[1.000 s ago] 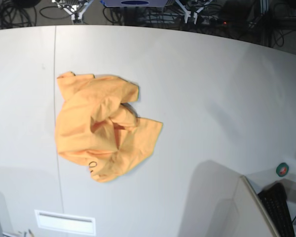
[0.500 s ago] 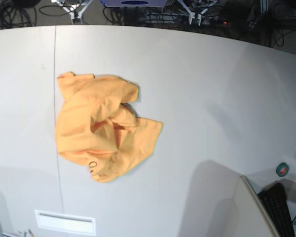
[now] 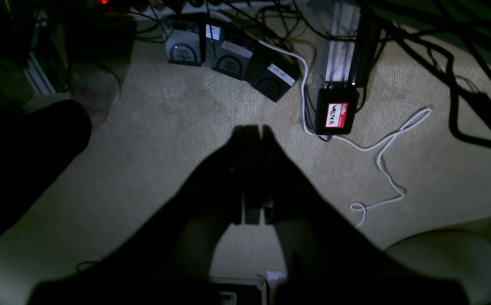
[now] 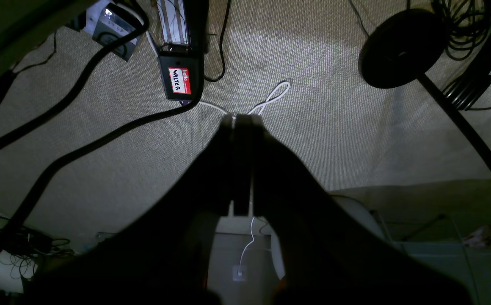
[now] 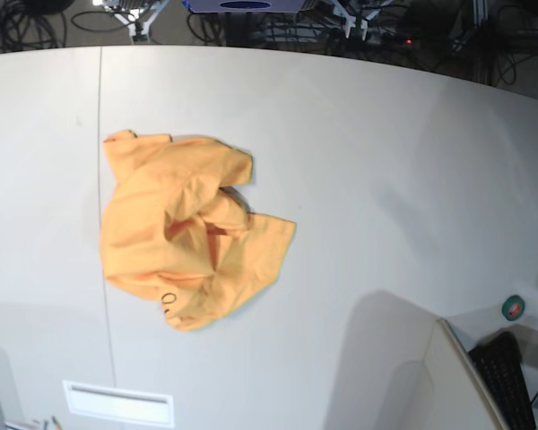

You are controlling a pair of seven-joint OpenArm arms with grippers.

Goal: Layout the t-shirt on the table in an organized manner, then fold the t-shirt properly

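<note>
The orange-yellow t-shirt [image 5: 184, 228] lies crumpled in a heap on the left half of the white table [image 5: 386, 170], just right of the thin dark seam line [image 5: 100, 179]. A bit of black lettering shows at its lower edge. Neither arm reaches over the table in the base view. In the left wrist view my left gripper [image 3: 255, 129] is shut with nothing in it, hanging over carpet floor. My right gripper [image 4: 242, 118] is also shut and empty, pointing down at carpet and cables in the right wrist view.
A white rectangular slotted plate [image 5: 118, 403] sits near the table's front edge. At the front right stand a partition edge [image 5: 471, 376], a black keyboard [image 5: 507, 381] and a green tape roll [image 5: 514, 307]. Cables and black boxes [image 3: 228, 59] lie on the floor beyond the table.
</note>
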